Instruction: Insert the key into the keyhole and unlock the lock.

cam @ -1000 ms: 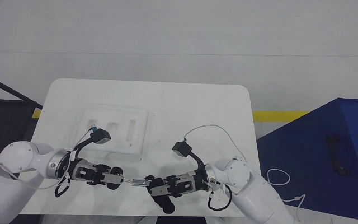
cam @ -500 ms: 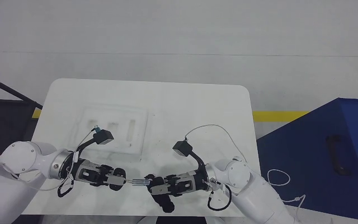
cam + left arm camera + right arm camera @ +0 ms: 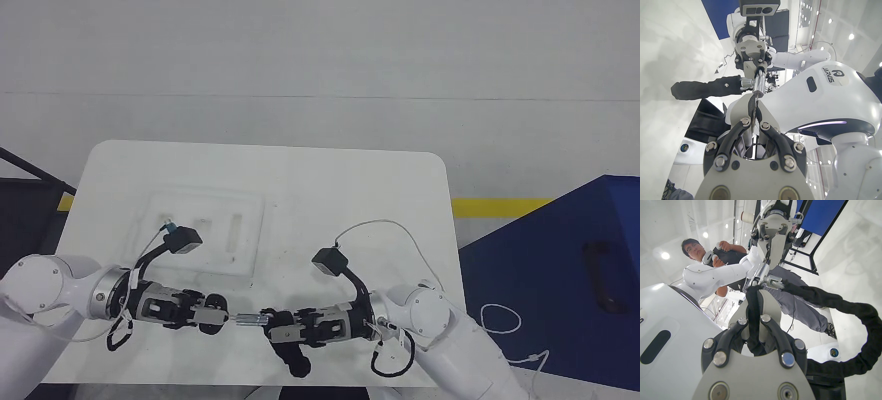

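Your left gripper (image 3: 754,103) is clenched on the key (image 3: 752,113). It pinches the flat head between both fingers, and the blade points right, toward the other arm. Your right gripper (image 3: 754,293) is clamped on the cable lock (image 3: 270,323), gripping the black fabric-sheathed part just behind the chrome cylinder (image 3: 758,83).

The two grippers face each other over the near part of the white table (image 3: 350,190), a little left of its middle. The left one is on the left and the right one is on the right, with key and lock between them.

In the left wrist view the key's tip meets the end of the cylinder, in line with it. You cannot tell from here how far the blade has gone in.

The black cable (image 3: 857,313) leaves a chrome fitting on the side of the cylinder and sweeps round in a wide loop on the near side of the right gripper.

A white moulded tray (image 3: 160,205) lies on the table beyond the left arm, toward the far left, well apart from the lock.
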You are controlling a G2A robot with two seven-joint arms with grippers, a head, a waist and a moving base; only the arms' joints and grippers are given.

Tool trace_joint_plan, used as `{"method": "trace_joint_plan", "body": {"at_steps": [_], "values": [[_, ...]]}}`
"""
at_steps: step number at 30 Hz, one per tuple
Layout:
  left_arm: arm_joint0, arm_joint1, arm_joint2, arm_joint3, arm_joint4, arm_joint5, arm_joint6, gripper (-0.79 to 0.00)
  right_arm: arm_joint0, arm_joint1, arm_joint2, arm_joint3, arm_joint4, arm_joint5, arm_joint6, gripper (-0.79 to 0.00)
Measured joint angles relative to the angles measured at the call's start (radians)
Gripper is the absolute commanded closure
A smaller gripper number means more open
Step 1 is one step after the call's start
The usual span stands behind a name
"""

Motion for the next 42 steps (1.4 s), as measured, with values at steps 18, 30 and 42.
{"method": "trace_joint_plan", "body": {"at_steps": [18,30,42], "values": [[0.086,-0.028,-0.054,-0.035,-0.019,-0.094,0.082,0.0,-0.018,-0.002,-0.005,-0.014,0.027,-0.027,-0.026,0.0],[0.081,-0.045,-0.068,-0.023,-0.026,-0.086,0.074,-0.785,-0.011,-0.007,-0.006,0.007,0.055,-0.034,-0.034,0.0],[0.07,-0.062,-0.066,-0.02,-0.02,-0.076,0.073,-0.739,-0.003,-0.01,-0.01,0.015,0.063,-0.028,-0.027,0.0]]}}
